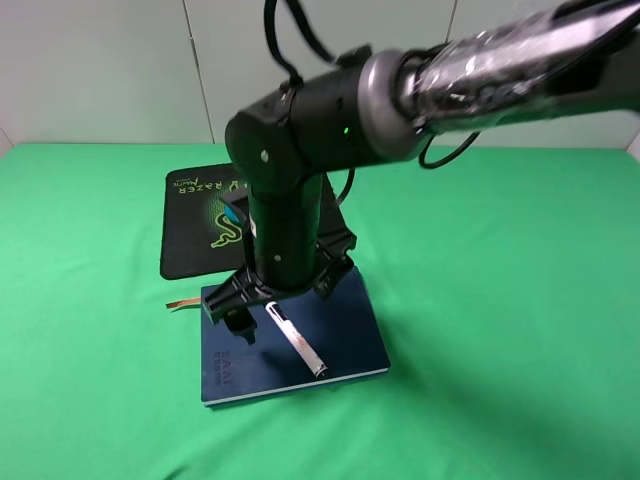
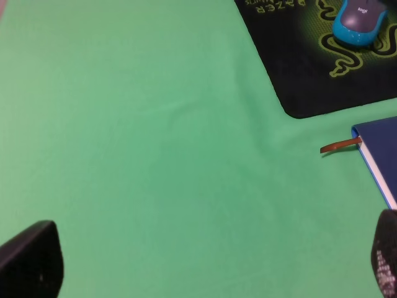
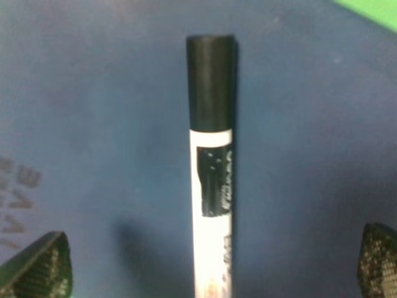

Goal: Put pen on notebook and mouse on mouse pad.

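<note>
Pen [image 1: 295,340] lies flat on the navy notebook [image 1: 340,335], long axis diagonal across the cover, one end up near the right hand [image 1: 280,295], other end toward the notebook's near-right corner. Right hand sits directly over the pen's upper end, so the pen is straight below it, not off to a side. In the right wrist view the pen [image 3: 211,161] runs down the middle between the two fingertips [image 3: 37,267], black cap pointing away from the camera, w/ clear blue cover showing on both sides. No contact visible: pads stand wide apart and well clear of the barrel. Right hand is released, holding nothing.

Mouse [image 2: 360,22] rests on the black Razer mouse pad [image 2: 304,74], on the green snake emblem; in the high view it's mostly hidden behind the right arm, only a teal bit shows. Pad lies just behind the notebook on the green tabletop [image 1: 500,300], ribbon bookmark [image 2: 340,145] sticking out of the notebook's left edge.

Left hand [image 2: 205,261]: fully spread, empty, over bare green cloth, w/ notebook corner and pad off to one side and ahead of it. Left arm isn't visible in the high view.

Judgement: both things look placed. Next move prob. turns on the right hand lifting straight up off the pen w/o nudging it, since a round barrel could roll.
</note>
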Available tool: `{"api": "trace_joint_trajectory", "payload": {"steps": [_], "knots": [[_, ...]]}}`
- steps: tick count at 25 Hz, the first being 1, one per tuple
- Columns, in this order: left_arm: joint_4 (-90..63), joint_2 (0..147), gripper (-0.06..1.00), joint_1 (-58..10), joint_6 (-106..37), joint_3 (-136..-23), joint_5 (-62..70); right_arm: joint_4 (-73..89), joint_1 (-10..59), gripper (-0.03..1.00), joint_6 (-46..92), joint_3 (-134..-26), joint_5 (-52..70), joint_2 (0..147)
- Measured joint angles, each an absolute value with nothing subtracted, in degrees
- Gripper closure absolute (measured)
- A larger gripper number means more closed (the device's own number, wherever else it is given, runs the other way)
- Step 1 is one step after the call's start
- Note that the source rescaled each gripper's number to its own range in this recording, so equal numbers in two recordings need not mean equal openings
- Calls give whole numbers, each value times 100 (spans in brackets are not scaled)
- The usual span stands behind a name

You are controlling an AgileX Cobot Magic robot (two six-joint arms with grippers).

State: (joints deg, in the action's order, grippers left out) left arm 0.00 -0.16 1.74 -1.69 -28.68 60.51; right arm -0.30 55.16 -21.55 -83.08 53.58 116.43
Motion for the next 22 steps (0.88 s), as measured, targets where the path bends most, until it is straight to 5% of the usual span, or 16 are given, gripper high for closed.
{"api": "trace_joint_trajectory", "payload": {"steps": [22], "knots": [[0, -16, -5, 174, -169, -2868, 6044, 57, 5516, -3, -914, -8046, 6953, 8710]]}}
